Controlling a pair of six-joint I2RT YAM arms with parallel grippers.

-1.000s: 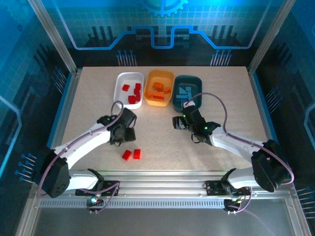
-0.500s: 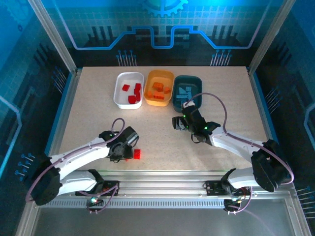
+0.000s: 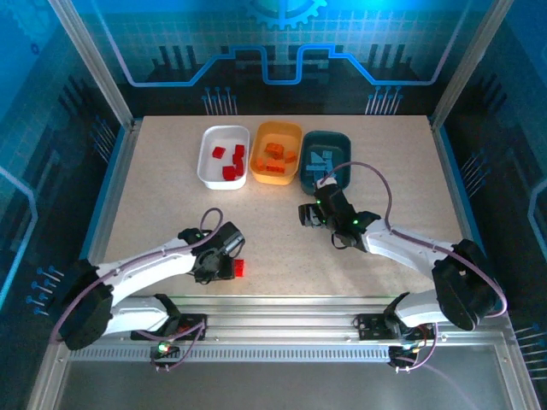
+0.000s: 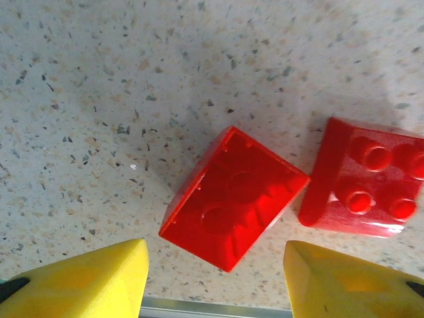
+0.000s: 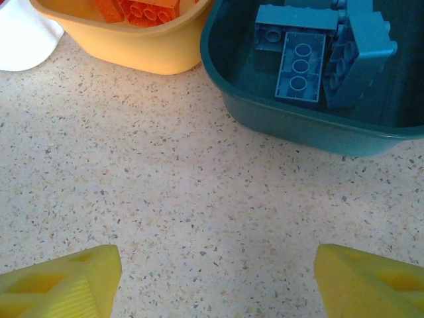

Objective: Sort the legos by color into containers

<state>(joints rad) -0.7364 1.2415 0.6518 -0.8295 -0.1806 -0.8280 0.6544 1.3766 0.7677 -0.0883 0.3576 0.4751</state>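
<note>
From the top, the left hand [image 3: 226, 263] is low at the near side of the counter [image 3: 162, 196]. A red lego [image 3: 241, 267] shows at its right. The white tub [image 3: 213, 171], orange tub [image 3: 261, 139] and dark teal tub [image 3: 327, 134] stand in a row at the far side. The right hand [image 3: 313, 211] is near the dark teal tub.

In the left wrist view, the yellow fingers [image 4: 86, 278] stand apart. They do not touch the upside-down red lego [image 4: 233, 199] that lies between them.

In the right wrist view, the fingers are apart over bare counter, and blue legos [image 5: 301, 63] lie in the dark teal tub.

Three tubs [image 3: 275, 125] holding bricks [image 3: 273, 159] are ranged along the table's [image 3: 389, 175] far side. Two loose bricks [image 4: 232, 199] are laid near the front.
</note>
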